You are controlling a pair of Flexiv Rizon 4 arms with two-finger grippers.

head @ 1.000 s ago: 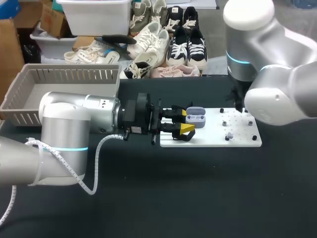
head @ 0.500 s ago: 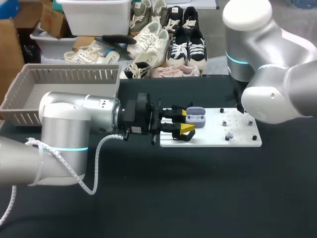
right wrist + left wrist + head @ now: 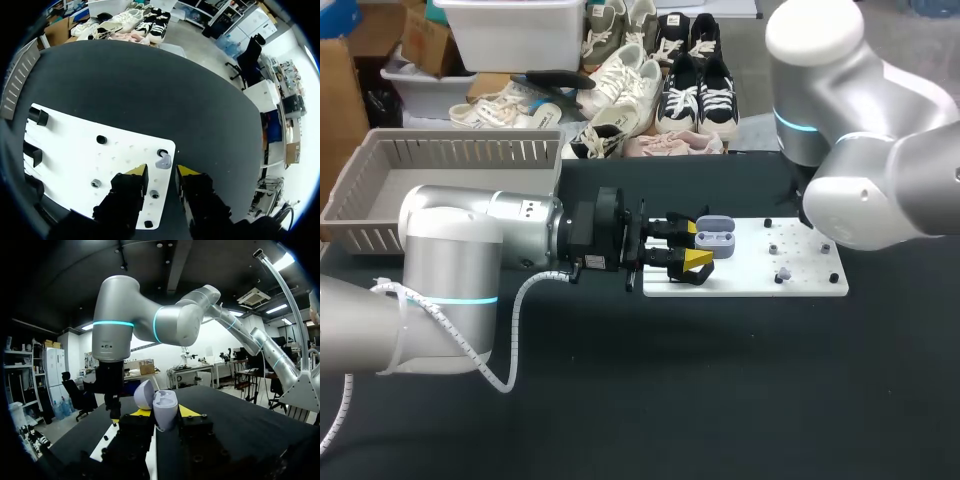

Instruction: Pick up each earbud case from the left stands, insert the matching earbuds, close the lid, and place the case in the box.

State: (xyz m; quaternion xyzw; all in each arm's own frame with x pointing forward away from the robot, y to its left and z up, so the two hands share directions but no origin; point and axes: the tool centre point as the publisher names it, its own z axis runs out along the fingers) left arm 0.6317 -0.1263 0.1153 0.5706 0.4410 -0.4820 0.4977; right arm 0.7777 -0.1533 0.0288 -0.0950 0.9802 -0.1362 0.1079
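Insertion step is what we're in, we reckon: case is up and open, buds not in it yet

Our left claw (image 3: 164, 414) is clamped on the earbud case (image 3: 164, 401), one finger on each side. It holds the case over the left end of the white board (image 3: 75, 145). The lid (image 3: 143, 394) is flipped back, and as far as the head view shows, the pockets look empty.

Our right claw (image 3: 161, 172) hangs over the far right corner of that board with its fingers a little apart and nothing between them. A small lavender earbud (image 3: 163, 162) sits on the board just ahead of the tips, roughly lined up with the gap. From the head view the right arm (image 3: 880, 190) hides most of that claw, so the wrist camera is most of what we've got there.

Next move, as we see it:
- drop the right claw straight down so the fingers straddle the bud, then pinch it gently, since it's tiny and rounded and could easily pop out sideways
- carry it across to the open case and match it to the correct pocket
- left claw should just hold steady as the target

Lid closing and the trip to the grey box (image 3: 460, 152) at the back left of the counter (image 3: 720, 380) come later
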